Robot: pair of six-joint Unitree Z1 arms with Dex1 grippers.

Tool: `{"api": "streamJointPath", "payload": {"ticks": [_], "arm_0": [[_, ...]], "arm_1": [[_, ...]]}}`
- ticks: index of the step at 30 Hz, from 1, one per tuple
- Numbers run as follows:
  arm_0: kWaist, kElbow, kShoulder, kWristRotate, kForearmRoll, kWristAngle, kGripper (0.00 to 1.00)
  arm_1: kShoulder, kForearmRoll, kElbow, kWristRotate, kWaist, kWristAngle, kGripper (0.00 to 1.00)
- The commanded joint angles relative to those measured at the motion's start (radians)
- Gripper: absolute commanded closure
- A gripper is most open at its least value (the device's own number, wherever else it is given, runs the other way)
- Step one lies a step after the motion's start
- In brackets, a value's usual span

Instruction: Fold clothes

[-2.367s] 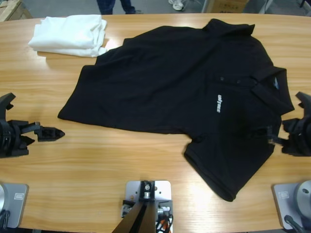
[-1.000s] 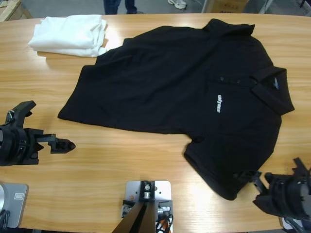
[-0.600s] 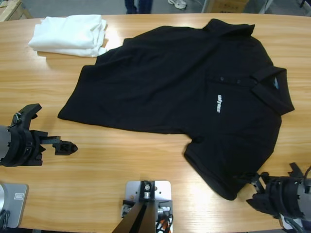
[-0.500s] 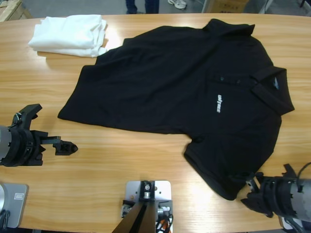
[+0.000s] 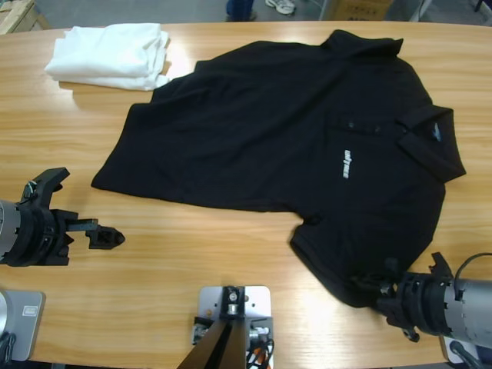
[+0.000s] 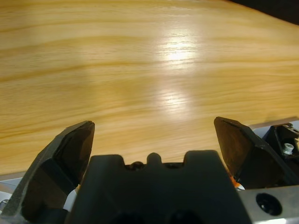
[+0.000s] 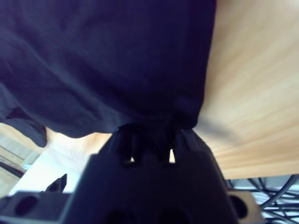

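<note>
The clothes, a black polo shirt, lie spread flat on the wooden table, collar to the right and white chest lettering facing up. My right gripper is at the shirt's near sleeve by the front right edge. In the right wrist view the sleeve cloth bunches into the right gripper, which is shut on it. My left gripper hovers over bare wood left of the shirt's hem, apart from it. It stands open with nothing in it in the left wrist view.
A folded white garment pile sits at the table's back left. A person's legs show beyond the far edge. Bare wood lies between the left gripper and the shirt.
The right gripper came down, left and toward the front edge to the near sleeve and shut on its hem. The left gripper crept slightly right. The person behind the table walked right.
</note>
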Motion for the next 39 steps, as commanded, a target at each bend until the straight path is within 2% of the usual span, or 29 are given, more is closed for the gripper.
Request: {"api": "streamJointPath", "payload": {"ticks": [1,6,12,15,18,20,25,28,32,36,39], "arm_0": [[-0.014,0.008,0.026,-0.012,0.000,-0.019,0.000],[-0.014,0.004,0.030,-0.021,-0.001,-0.019,0.000],[-0.014,0.004,0.020,-0.028,0.000,-0.017,0.000],[-0.002,0.008,0.017,-0.099,0.001,0.024,0.000],[0.059,0.019,0.048,-0.182,0.000,0.068,0.000],[0.135,0.016,0.069,-0.185,-0.012,0.069,0.000],[0.346,0.031,0.097,-0.051,-0.131,0.064,0.008],[0.435,0.042,0.104,-0.025,-0.169,0.055,0.087],[0.467,0.119,0.149,-0.005,-0.341,-0.044,0.170],[0.467,0.201,0.225,-0.002,-0.489,-0.118,0.170],[0.477,0.221,0.257,-0.002,-0.526,-0.118,0.170]], "arm_1": [[-0.046,0.029,0.025,-0.079,0.006,-0.050,1.000],[-0.059,0.070,-0.045,-0.160,0.006,-0.076,1.000],[-0.054,0.074,-0.048,-0.190,0.006,-0.074,1.000],[-0.048,0.170,-0.103,-0.241,0.006,-0.050,1.000],[-0.051,0.187,-0.102,-0.251,0.006,-0.047,1.000],[-0.057,0.187,-0.105,-0.255,0.006,-0.040,1.000],[-0.050,0.179,-0.107,-0.261,0.006,-0.019,1.000],[-0.055,0.177,-0.105,-0.261,0.006,-0.008,1.000],[-0.064,0.175,-0.107,-0.261,0.006,0.004,1.000],[-0.061,0.172,-0.107,-0.261,0.006,0.009,1.000],[-0.062,0.169,-0.105,-0.261,0.006,0.010,1.000]]}}
